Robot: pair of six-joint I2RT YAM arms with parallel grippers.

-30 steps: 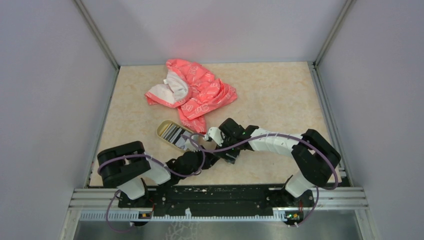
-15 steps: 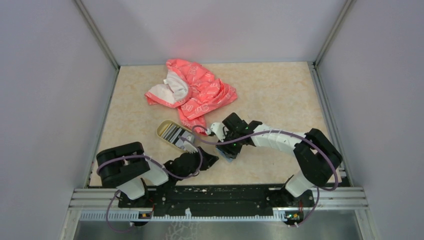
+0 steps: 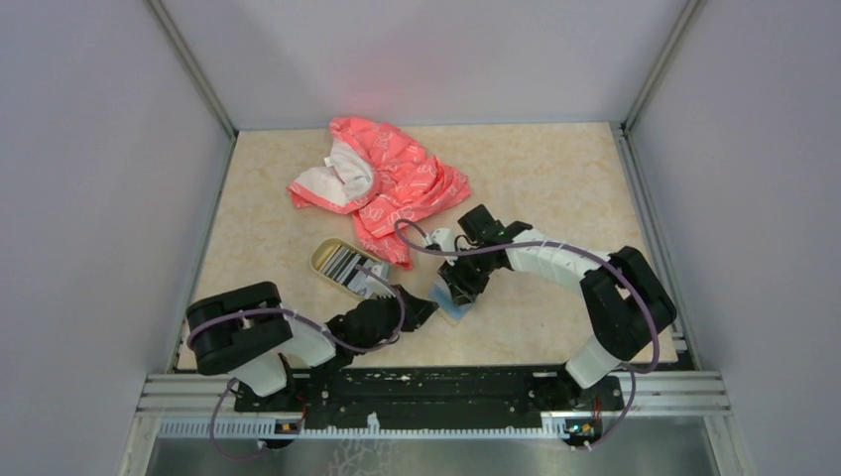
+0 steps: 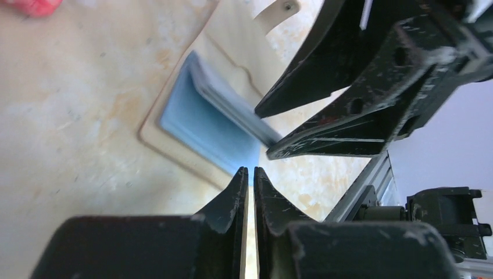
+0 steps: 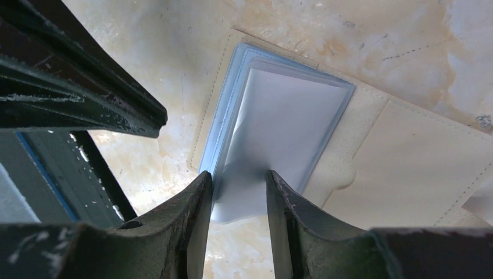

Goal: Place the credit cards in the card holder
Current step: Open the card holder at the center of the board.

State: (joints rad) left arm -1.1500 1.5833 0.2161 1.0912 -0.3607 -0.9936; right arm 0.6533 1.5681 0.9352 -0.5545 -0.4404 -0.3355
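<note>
Right tool [image 5: 239,177] points down at the table [image 3: 555,178], its fingers part open around the near edge of a blue-grey sleeve leaf [image 5: 279,122]. The leaf belongs to the card holder [image 5: 418,163], which lies open and flat directly under this tool, tan flap spread away to one side. Left tool [image 4: 249,170] hangs low, just beside the right tool and tip-to-tip with it, and the holder's blue pocket sits right ahead of its fingertips. Its fingers are clenched to a bare sliver. A dark panel with a blue line shows under them from the right wrist; cannot tell if it is a card. Remaining credit cards [image 3: 347,266] sit in the oval dish [image 3: 324,252] just beyond the left tool. Pink-red cloth [image 3: 397,183] lies crumpled further out, past both tools.
</note>
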